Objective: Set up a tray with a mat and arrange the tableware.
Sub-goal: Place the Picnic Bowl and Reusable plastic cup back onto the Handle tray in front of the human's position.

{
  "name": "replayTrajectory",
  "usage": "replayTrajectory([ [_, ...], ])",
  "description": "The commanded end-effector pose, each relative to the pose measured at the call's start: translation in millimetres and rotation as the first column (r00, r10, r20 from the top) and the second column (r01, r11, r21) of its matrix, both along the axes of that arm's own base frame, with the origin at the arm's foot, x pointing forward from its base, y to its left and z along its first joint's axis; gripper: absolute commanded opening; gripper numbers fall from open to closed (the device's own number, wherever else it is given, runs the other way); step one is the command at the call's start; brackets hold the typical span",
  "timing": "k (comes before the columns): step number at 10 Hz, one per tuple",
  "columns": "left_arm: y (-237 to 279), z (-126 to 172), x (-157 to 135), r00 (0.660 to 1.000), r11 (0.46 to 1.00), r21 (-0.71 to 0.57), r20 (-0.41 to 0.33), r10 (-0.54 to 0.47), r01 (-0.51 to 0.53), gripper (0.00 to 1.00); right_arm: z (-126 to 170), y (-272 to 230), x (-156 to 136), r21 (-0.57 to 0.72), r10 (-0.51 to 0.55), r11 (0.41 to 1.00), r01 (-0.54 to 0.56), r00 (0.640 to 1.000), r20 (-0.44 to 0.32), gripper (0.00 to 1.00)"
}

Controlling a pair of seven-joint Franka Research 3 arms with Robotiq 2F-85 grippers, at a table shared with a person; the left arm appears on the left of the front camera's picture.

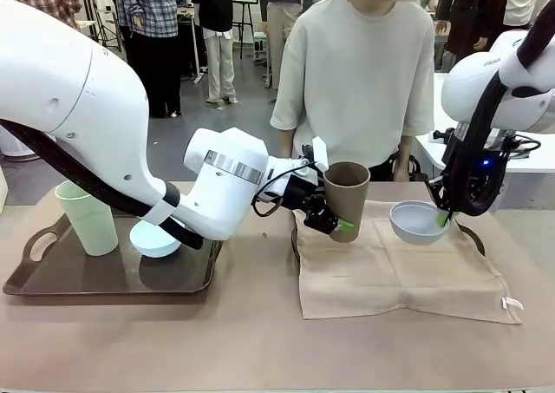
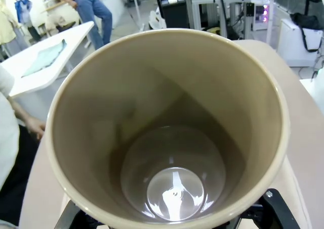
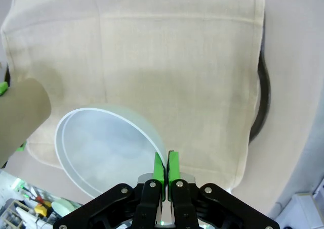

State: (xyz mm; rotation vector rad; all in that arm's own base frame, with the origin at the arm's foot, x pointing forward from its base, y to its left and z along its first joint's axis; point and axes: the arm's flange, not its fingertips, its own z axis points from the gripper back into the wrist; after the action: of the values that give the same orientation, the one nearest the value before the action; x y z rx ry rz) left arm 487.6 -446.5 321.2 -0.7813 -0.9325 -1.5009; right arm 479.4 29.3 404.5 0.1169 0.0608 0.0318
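1. Brown cup point(image 2: 172, 138): in the left wrist view its open mouth sits right against the lens, with a bare, glossy bottom. It stands upright between the jaws of the left gripper point(image 1: 334, 211).
2. Left gripper: jaws clasped around the brown cup point(image 1: 347, 198) low on its wall, a green pad on either side. In the right wrist view both pads show at the cup's flanks. The cup's foot is over the mat's corner; I cannot tell whether it touches the cloth.
3. Right gripper point(image 3: 165, 166): jaws pinched tight on the rim of the bluish-white bowl point(image 3: 101, 148), one green pad inside the rim and one outside.
4. Bluish-white bowl point(image 1: 418, 221): it hangs off the right gripper point(image 1: 445, 218), extending from those jaws toward the left jaws. It is near the brown cup but apart from it.
5. Mat point(image 1: 390, 276): beige cloth spread beneath both pairs of jaws, creased and slightly askew, with a small tag at one corner.
6. Tray point(image 1: 473, 237): dark, lying under the mat. Its rim and handle peek out just beyond the right jaws; the same dark edge shows past the mat point(image 3: 177, 62) in the right wrist view point(image 3: 263, 97).
7. Second tray point(image 1: 52, 280): dark, with handles, well to the left of the left jaws and back along the left arm point(image 1: 78, 107).
8. Pale green cup point(image 1: 87, 217): upright on the second tray, well apart from both pairs of jaws.
9. Light blue bowl point(image 1: 156, 239): on the second tray just beside the pale green cup, partly hidden by the left arm.
10. Person point(image 1: 360, 72): in a pale top, standing at the far side of the table point(image 1: 260, 341), beyond both pairs of jaws.
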Motion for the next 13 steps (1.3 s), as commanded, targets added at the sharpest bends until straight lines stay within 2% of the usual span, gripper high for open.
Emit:
replayTrajectory([
  [1, -5, -5, -1, 1.000, 1.000, 0.005, 0.007, -0.015, 0.015, 0.83, -21, -2, 13, 0.039, 0.025, 0.999, -0.026, 0.999, 0.024, 0.04],
  [6, -9, -14, 1, 0.999, 0.998, 0.061, 0.017, -0.038, 0.036, 0.83, -31, -4, 19, 0.056, 0.034, 0.998, -0.038, 0.997, 0.074, 0.04],
  [8, -11, -20, 5, 0.998, 0.996, 0.079, 0.045, -0.037, 0.034, 0.83, -38, -4, 21, 0.058, 0.045, 0.997, -0.049, 0.997, 0.070, 0.04],
  [13, -12, -25, 8, 0.999, 0.996, 0.083, 0.045, -0.029, 0.026, 0.83, -53, -1, 19, 0.050, 0.066, 0.996, -0.068, 0.997, 0.042, 0.04],
])
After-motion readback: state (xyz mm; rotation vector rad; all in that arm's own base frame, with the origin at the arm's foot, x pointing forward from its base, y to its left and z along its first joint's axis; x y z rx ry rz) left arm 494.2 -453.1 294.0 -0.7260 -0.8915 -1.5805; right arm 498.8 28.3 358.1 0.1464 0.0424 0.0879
